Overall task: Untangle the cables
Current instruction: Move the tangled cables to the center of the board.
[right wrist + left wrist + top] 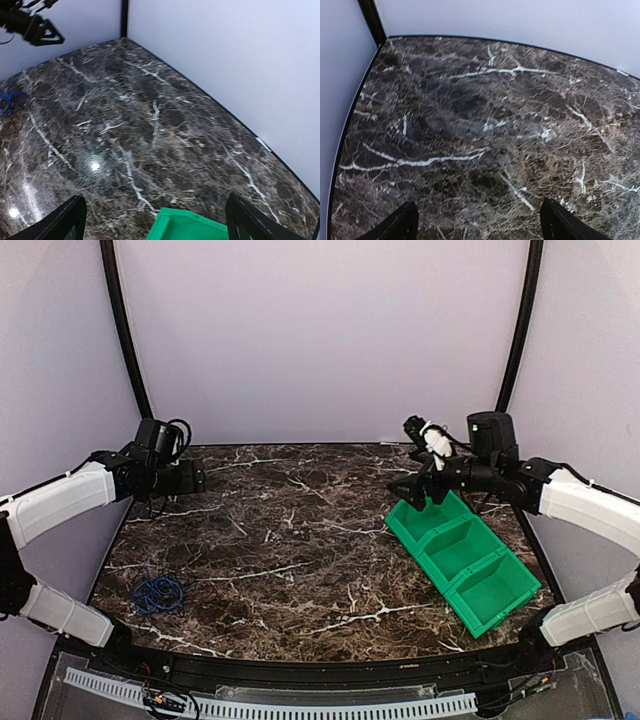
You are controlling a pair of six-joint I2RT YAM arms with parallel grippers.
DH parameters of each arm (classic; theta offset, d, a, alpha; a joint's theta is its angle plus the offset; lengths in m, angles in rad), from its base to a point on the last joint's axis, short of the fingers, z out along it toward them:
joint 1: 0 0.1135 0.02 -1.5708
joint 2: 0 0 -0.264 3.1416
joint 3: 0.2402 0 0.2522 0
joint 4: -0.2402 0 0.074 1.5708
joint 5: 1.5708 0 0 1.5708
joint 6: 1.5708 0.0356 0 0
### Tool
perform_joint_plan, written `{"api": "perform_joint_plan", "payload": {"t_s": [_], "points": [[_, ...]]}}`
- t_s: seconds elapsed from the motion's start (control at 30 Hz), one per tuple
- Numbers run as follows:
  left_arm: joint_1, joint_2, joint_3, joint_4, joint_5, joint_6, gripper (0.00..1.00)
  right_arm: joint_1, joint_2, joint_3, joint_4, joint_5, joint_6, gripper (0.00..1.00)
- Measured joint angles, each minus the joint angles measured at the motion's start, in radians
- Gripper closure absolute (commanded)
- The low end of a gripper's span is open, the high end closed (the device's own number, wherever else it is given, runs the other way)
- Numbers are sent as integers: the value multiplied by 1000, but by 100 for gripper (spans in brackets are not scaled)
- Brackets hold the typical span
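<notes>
A bright blue cable lies in a small tangled coil on the dark marble table, near the front left. It shows as a blue smear at the left edge of the right wrist view. I cannot make out any black cables against the dark marble. My left gripper hovers at the back left, well behind the coil, and stands open over bare marble. My right gripper is open above the far end of the green bin, with nothing between its fingers.
A green bin with three compartments lies diagonally on the right side of the table, and its far rim shows under the right gripper. Pale walls and black corner posts enclose the back. The left gripper shows in the right wrist view.
</notes>
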Motion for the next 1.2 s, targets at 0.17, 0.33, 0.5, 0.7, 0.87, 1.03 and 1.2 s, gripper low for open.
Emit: {"api": "perform_joint_plan", "payload": {"t_s": [0.17, 0.33, 0.5, 0.7, 0.87, 1.03, 1.2], "points": [[-2, 18, -7, -140, -31, -102, 11, 167, 63, -43, -7, -13, -86, 1], [-2, -1, -59, -214, 16, -211, 15, 191, 48, -111, 0, -42, -135, 1], [-19, -34, -119, -294, 83, -324, 16, 214, 42, -144, 0, -64, -177, 1], [-28, -120, -198, -356, 102, -451, 14, 271, 42, -144, 4, -63, -225, 1], [-44, -124, -320, -342, 173, -512, 14, 293, 42, -145, 3, -61, -248, 1], [-147, -35, -342, -302, 236, -537, 15, 293, 42, -145, 3, -61, -261, 1], [-283, 83, -314, -230, 296, -546, 22, 294, 42, -155, 4, -53, -272, 1]]}}
